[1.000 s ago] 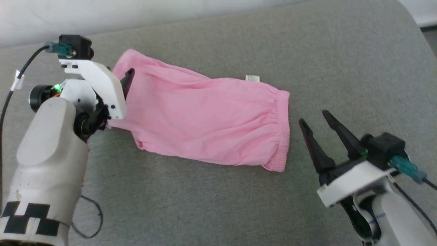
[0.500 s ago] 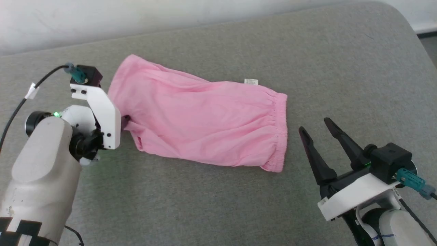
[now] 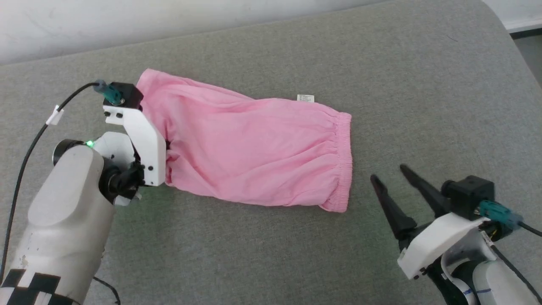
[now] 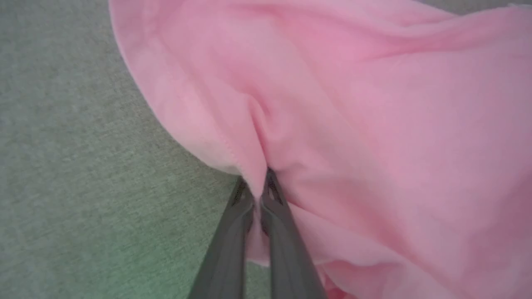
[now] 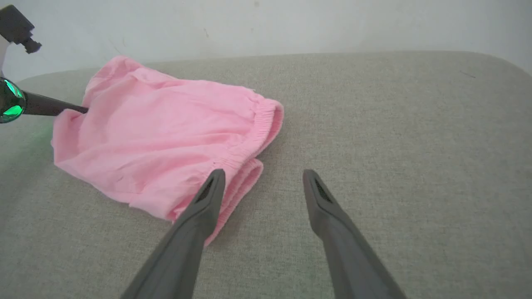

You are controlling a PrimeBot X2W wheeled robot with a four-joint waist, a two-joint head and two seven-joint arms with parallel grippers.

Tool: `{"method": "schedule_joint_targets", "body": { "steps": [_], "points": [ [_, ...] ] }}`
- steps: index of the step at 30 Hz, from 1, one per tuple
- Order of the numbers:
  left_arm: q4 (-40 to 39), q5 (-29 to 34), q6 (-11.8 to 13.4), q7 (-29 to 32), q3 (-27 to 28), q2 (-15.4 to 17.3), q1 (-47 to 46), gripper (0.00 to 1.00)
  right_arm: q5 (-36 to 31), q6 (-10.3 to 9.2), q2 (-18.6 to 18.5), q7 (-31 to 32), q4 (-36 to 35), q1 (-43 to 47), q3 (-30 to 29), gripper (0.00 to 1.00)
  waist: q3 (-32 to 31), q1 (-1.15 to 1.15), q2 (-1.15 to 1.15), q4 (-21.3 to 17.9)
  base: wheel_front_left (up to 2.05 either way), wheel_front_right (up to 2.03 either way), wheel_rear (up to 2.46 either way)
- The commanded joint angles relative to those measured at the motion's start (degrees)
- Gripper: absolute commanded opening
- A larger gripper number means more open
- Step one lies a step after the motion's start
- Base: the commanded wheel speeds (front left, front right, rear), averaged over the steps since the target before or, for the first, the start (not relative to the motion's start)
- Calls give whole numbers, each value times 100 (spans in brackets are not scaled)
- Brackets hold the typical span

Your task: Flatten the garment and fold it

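Your left gripper (image 4: 258, 182) pinched the pink garment (image 3: 254, 152) at its left edge, on the grey bench (image 3: 423, 84).

The bench was covered in a grey woven cloth with a rounded far right corner, and a plain pale wall (image 3: 169, 21) ran behind it. The garment lay nearly flat across the middle, its gathered waistband (image 3: 344, 161) turned to your right and a small white label (image 3: 305, 98) at its far edge. Your left fingers were pressed together on a fold of the hem. Your right gripper (image 3: 387, 173) hung near the waistband without touching it, fingers apart. A second earlier a left finger stood higher up that left edge; it had since come lower along it. The right gripper had drawn back a little, fingers unchanged.
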Motion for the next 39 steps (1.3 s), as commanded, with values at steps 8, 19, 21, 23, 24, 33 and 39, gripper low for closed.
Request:
{"method": "schedule_joint_targets", "body": {
  "steps": [8,19,21,23,24,33,39],
  "points": [
    [-160,96,8,-812,-22,-52,285,0,744,-5,-255,1077,522,-399,457,100,-57,0,0,323,0,0,0],
    [-847,167,94,-1137,-39,-24,358,0,1120,-5,-373,1869,1950,-1256,1143,100,66,0,0,677,0,0,0],
    [-948,170,113,-1163,-61,-36,419,0,1234,-5,-402,2113,2213,-1350,1304,44,88,0,0,720,0,0,0],
    [-1047,175,143,-1185,-84,-47,500,0,1405,-5,-428,2363,2376,-1402,1443,0,89,0,0,752,0,0,0],
    [-1093,175,155,-1194,-96,-48,546,0,1476,-5,-459,2485,2414,-1421,1513,0,82,0,0,768,0,0,0],
    [-1861,185,533,-1761,105,126,1437,0,1552,-5,-1001,2118,1754,-1471,1483,0,-452,0,0,870,0,0,0],
    [-2910,141,1101,-1953,259,324,2857,0,1568,-5,-1418,2293,1341,-927,1246,0,-973,0,0,1031,0,0,0]
  ]
}}
